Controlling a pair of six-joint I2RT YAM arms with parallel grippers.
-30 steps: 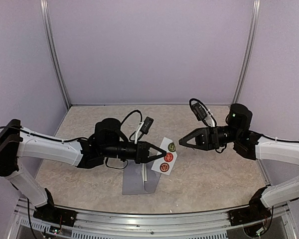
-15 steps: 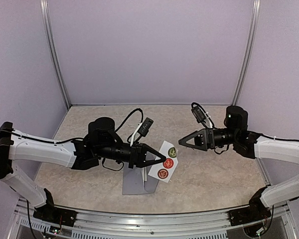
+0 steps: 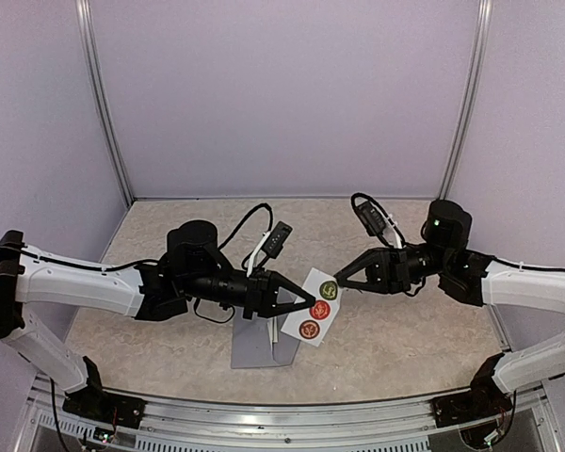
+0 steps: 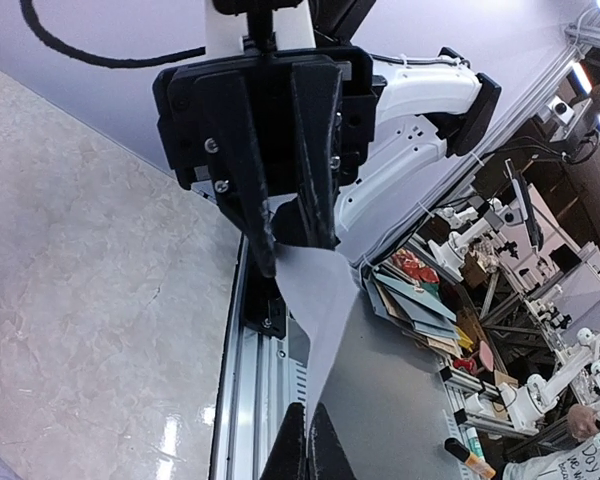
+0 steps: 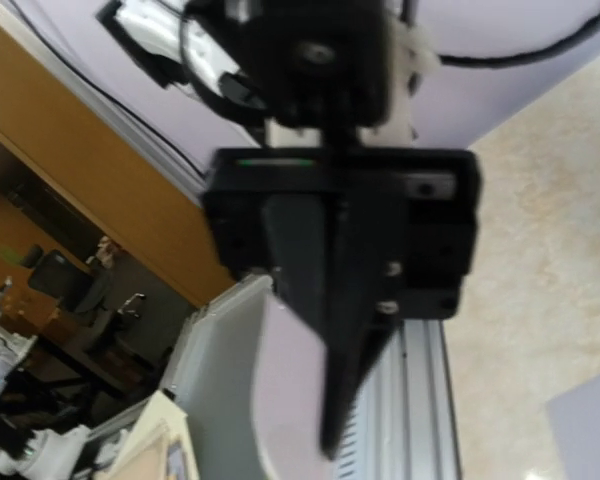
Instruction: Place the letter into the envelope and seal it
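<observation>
The left gripper is clamped on a small white paper strip bearing round stickers. At its two o'clock the right gripper meets the strip's top edge, jaws nearly together; I cannot tell whether they pinch. The flat grey-blue paper envelope lies on the table at seven o'clock. White paper shows at its opening, so the letter is probably inside; sealing is not yet done.
</observation>
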